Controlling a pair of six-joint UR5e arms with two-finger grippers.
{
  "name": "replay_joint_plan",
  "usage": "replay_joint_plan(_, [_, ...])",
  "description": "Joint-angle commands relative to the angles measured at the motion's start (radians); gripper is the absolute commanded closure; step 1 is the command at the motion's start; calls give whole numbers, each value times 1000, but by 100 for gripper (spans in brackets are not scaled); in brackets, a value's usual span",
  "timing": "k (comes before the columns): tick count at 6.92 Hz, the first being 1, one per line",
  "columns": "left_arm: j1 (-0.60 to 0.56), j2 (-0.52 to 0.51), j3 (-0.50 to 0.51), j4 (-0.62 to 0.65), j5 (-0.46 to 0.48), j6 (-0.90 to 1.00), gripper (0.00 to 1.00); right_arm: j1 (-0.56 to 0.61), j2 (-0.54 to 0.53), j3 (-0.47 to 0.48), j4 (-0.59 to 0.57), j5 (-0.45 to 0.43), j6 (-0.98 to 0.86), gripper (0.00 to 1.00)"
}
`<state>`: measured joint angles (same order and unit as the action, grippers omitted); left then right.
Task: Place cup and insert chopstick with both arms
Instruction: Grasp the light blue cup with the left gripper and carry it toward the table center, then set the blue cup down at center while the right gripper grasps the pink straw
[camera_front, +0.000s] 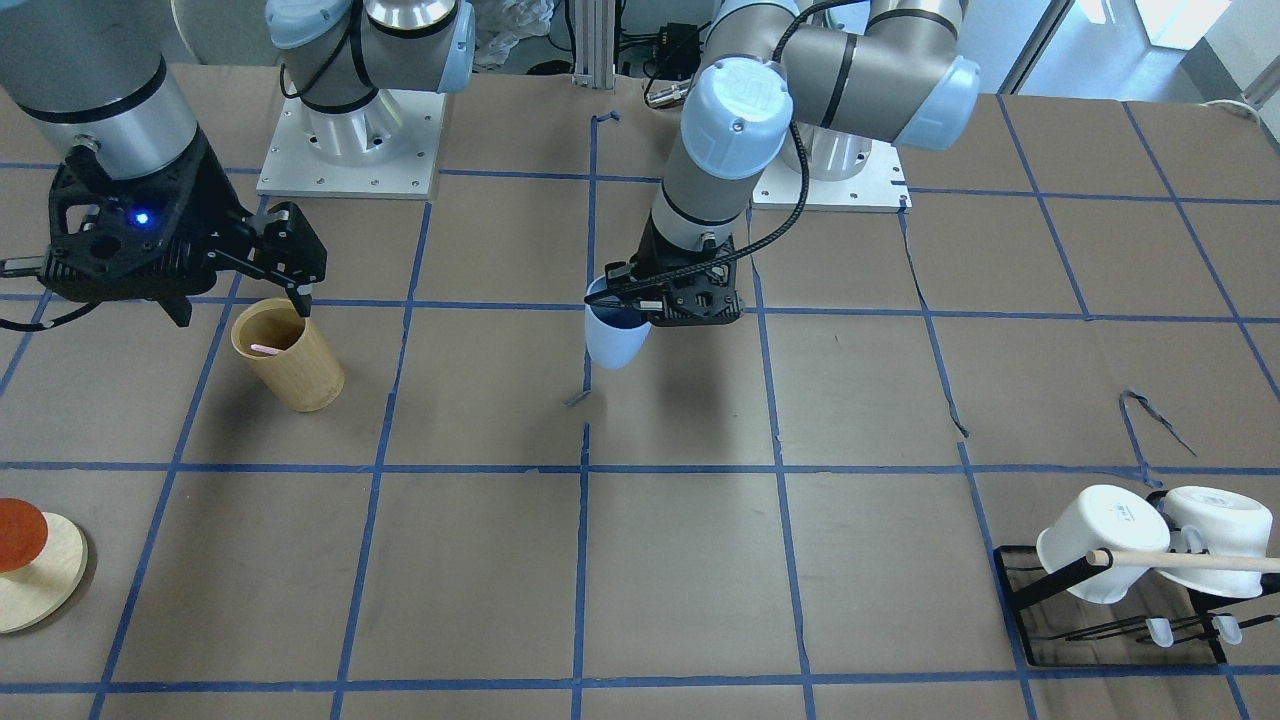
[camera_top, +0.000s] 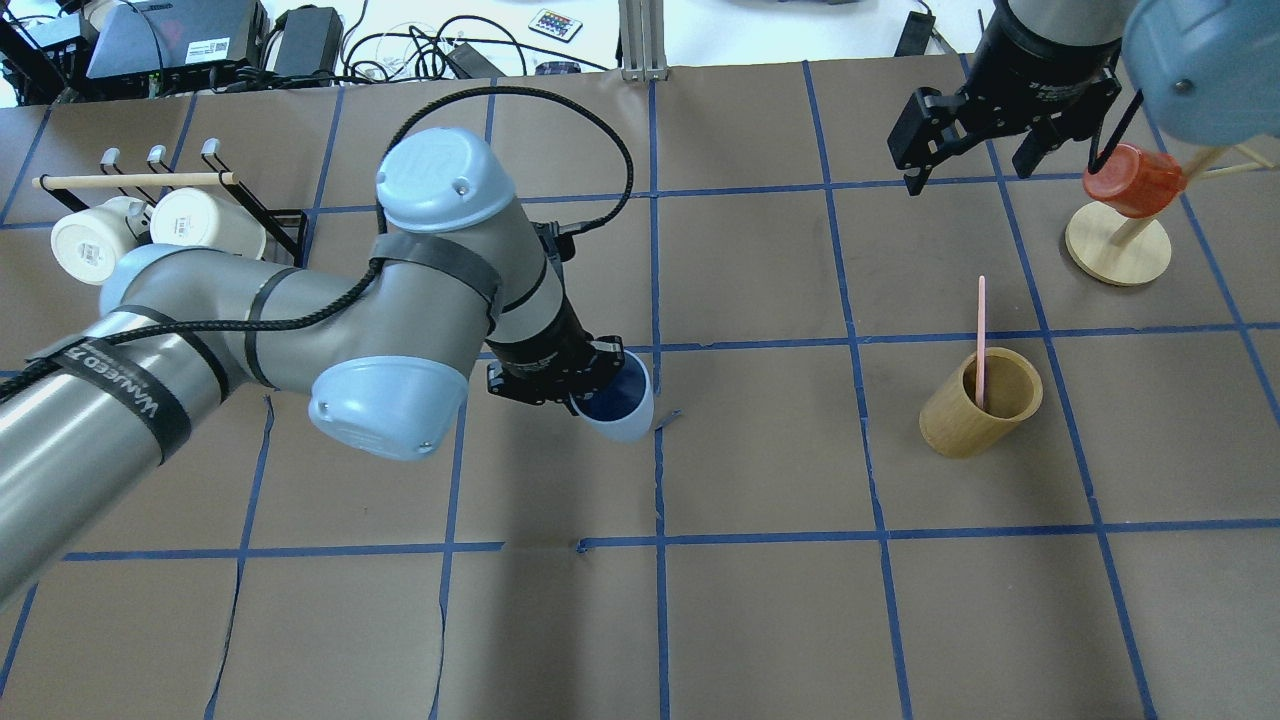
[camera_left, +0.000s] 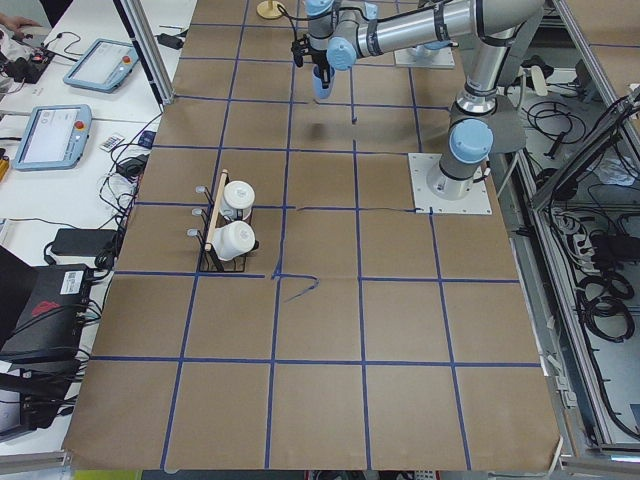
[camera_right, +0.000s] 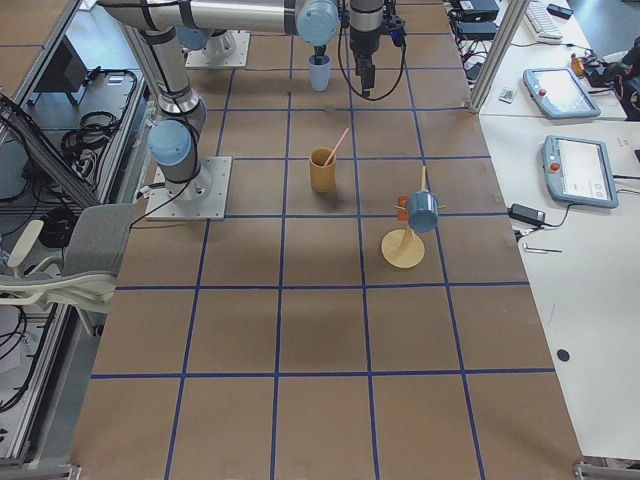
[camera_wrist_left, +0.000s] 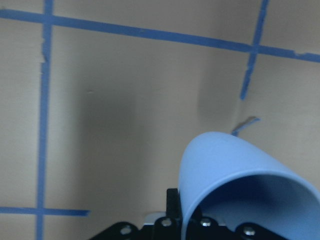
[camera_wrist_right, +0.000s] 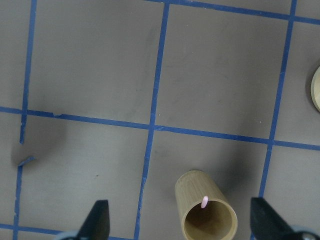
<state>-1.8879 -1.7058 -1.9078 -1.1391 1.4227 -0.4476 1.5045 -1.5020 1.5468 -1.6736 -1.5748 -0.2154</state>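
My left gripper is shut on the rim of the pale blue cup and holds it tilted a little above the table's middle; the cup also shows in the overhead view and the left wrist view. One pale pink chopstick leans in a tan bamboo cylinder. My right gripper is open and empty, hovering above the cylinder; the chopstick's tip shows between its fingers.
A black rack holds two white mugs under a wooden rod on my left side. A round wooden stand with a red cup is beyond the cylinder on my right.
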Motion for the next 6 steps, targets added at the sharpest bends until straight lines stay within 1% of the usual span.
replay_joint_plan(1, [-69, -44, -32, 76, 18, -39, 100, -49, 0, 88, -103, 7, -123, 0])
replay_joint_plan(3, [-73, -46, -92, 149, 22, -27, 100, -95, -7, 224, -260, 28, -194, 0])
replay_joint_plan(6, [-74, -48, -102, 150, 30, -23, 100, -102, -9, 314, -273, 21, -199, 4])
